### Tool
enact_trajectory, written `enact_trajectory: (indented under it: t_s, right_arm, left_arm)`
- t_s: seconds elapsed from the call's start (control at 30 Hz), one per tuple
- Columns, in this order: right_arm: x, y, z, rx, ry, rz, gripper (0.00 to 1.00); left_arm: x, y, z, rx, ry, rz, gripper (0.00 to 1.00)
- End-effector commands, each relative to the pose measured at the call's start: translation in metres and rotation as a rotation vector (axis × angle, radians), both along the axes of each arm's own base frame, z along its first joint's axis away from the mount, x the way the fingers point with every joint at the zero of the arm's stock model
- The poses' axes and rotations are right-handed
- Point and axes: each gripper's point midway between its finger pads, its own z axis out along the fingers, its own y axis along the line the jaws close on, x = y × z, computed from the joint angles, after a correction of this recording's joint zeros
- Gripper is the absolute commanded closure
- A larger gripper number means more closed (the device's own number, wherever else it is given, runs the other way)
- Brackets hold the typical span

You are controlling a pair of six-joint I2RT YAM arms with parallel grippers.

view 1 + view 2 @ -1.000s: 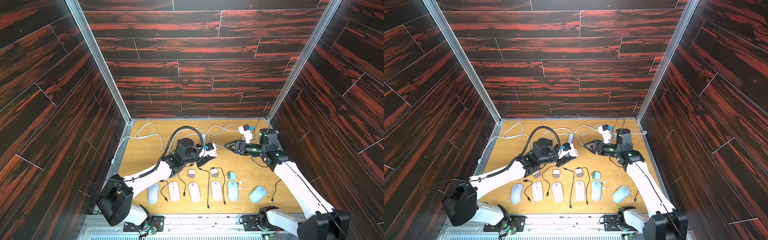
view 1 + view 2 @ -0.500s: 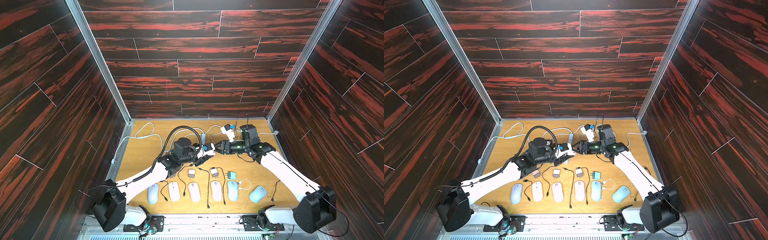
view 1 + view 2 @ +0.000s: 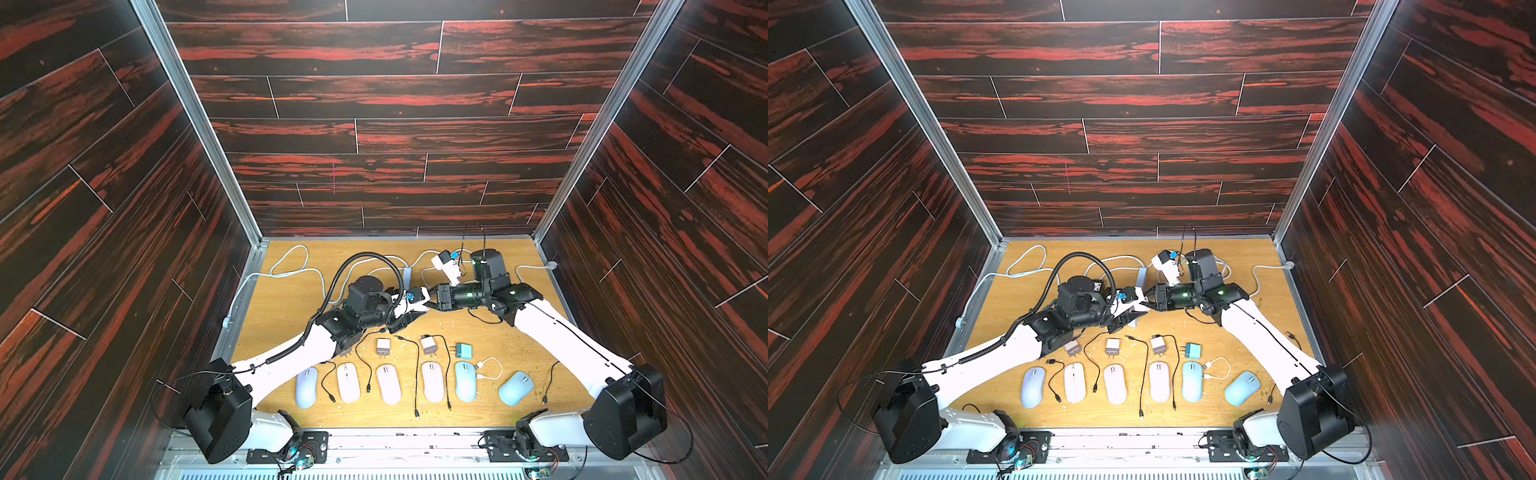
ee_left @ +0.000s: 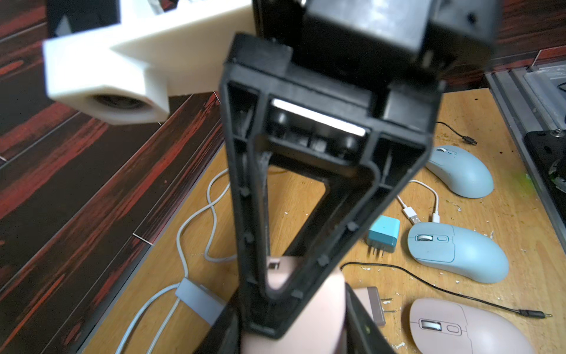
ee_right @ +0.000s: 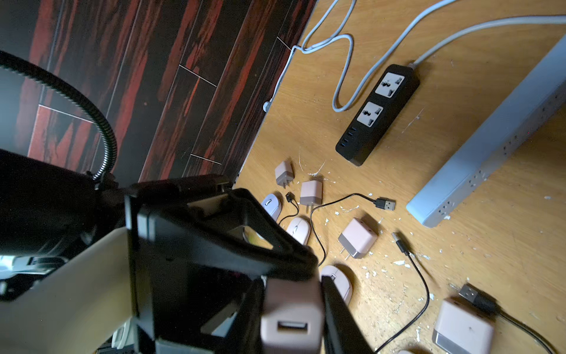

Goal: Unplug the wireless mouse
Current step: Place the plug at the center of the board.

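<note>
Left gripper (image 3: 413, 312) and right gripper (image 3: 430, 302) both clamp one pink charger (image 5: 291, 315) mid-table. We count six mice (image 3: 388, 384) along the near edge, lengthwise front-to-back, wheels toward the back wall (image 3: 374, 124), rightmost skewed.

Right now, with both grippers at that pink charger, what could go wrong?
1. The left gripper and right gripper pinch the same small pink charger. Their fingers crowd together and could collide or twist it loose.
2. If it slips, it likely drops onto the loose black cable or a pink mouse.
</note>
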Motion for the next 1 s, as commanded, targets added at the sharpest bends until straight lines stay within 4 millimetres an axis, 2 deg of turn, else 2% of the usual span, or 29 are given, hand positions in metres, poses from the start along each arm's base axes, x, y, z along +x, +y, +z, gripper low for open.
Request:
enact_trajectory:
  t_s: [0.0,0.07,0.1,0.13,0.23,0.4,0.5,0.63,0.73,0.97]
  right_arm:
    - [-0.001,-0.002,0.0,-0.017,-0.024,-0.005,0.75]
    - [0.005,-0.01,0.002,-0.043,-0.055,-0.071,0.8]
    - [0.009,-0.015,0.003,-0.062,-0.069,-0.111,0.83]
    - [0.013,-0.023,0.004,-0.083,-0.079,-0.16,0.85]
    - [0.023,-0.049,0.001,-0.124,-0.079,-0.293,0.89]
    - [0.031,-0.116,-0.019,-0.146,-0.007,-0.556,0.89]
    - [0.028,-0.156,-0.045,-0.145,0.09,-0.699,0.9]
    - [0.015,-0.204,-0.094,-0.223,0.229,-0.886,0.91]
    - [0.005,-0.229,-0.121,-0.259,0.298,-0.986,0.91]
    - [-0.011,-0.268,-0.164,-0.366,0.371,-1.159,0.91]
  left_arm:
    - [0.001,-0.001,0.027,-0.072,-0.03,0.011,0.81]
    - [0.002,0.0,0.03,-0.085,-0.024,0.026,0.5]
    - [0.003,0.001,0.032,-0.092,-0.024,0.036,0.18]
    - [0.004,0.003,0.033,-0.101,-0.025,0.054,0.0]
    - [0.012,0.014,0.042,-0.17,-0.035,0.147,0.0]
    - [0.031,0.042,0.05,-0.282,0.021,0.312,0.0]
    - [0.047,0.064,0.048,-0.369,0.094,0.413,0.0]
    - [0.072,0.1,0.04,-0.513,0.21,0.6,0.0]
    - [0.082,0.117,0.035,-0.557,0.257,0.692,0.0]
    - [0.084,0.123,0.028,-0.547,0.261,0.711,0.0]
